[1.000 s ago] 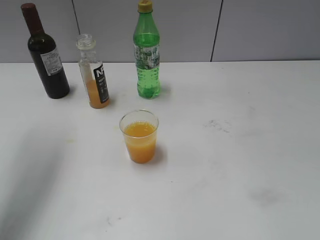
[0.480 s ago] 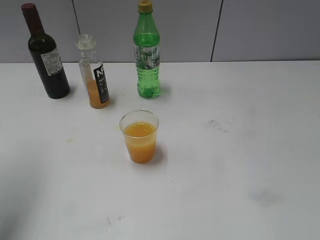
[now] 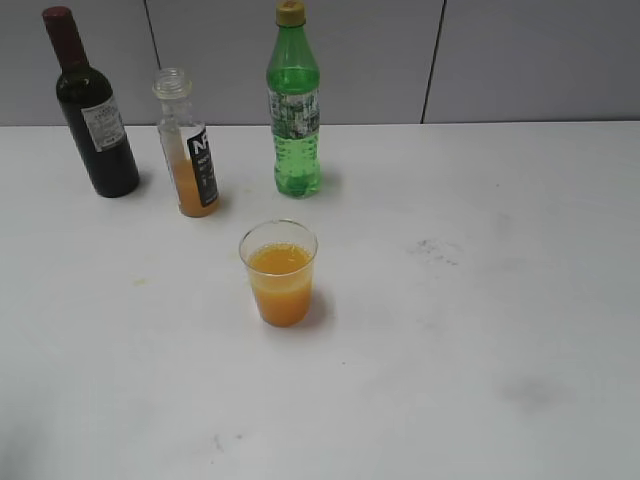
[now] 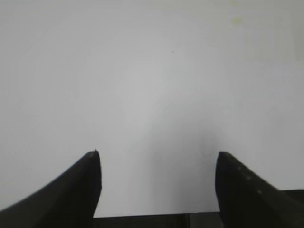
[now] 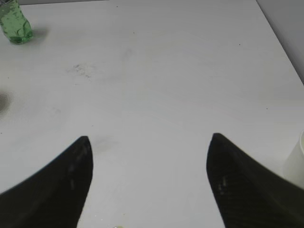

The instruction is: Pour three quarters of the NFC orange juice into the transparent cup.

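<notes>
NFC orange juice (image 3: 192, 160) and transparent cup (image 3: 279, 272) unmoved.

three bottles stand in a row along the back of the table (image 3: 480, 300): the wine bottle (image 3: 95, 120) farthest left, the nfc orange juice (image 3: 190, 150) just to its right, and the soda bottle (image 3: 296, 110) further right. the transparent cup (image 3: 279, 272) stands alone in front of them, nearer the camera, between the juice and soda bottle and apart from both.
</notes>
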Tool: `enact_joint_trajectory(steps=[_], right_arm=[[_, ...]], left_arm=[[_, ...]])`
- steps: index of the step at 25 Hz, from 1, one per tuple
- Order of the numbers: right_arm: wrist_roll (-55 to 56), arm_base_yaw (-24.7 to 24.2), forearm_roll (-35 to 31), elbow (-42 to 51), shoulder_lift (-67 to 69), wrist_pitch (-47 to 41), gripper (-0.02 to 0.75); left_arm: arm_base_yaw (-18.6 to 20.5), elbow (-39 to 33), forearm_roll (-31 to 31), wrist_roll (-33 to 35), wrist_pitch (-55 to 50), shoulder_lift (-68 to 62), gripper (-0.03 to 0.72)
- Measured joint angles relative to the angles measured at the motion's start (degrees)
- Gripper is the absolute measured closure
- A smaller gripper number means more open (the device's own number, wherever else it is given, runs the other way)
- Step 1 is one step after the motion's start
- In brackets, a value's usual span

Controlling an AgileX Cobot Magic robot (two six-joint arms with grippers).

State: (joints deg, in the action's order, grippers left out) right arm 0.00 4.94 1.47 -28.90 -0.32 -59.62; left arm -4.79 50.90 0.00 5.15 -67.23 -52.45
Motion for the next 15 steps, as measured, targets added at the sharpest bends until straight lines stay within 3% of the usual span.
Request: enact_joint_trajectory(steps=[8, 15], right_arm=[[0.0, 0.0, 0.0, 0.0, 0.0, 0.0, 0.166], [0.0, 0.0, 0.0, 0.0, 0.0, 0.0, 0.166]], left_arm=[[0.0, -14.5, 0.0, 0.0, 2.2, 15.1, 0.115], [0.0, -21.1, 0.0, 0.0, 3.6, 27.7, 0.115]])
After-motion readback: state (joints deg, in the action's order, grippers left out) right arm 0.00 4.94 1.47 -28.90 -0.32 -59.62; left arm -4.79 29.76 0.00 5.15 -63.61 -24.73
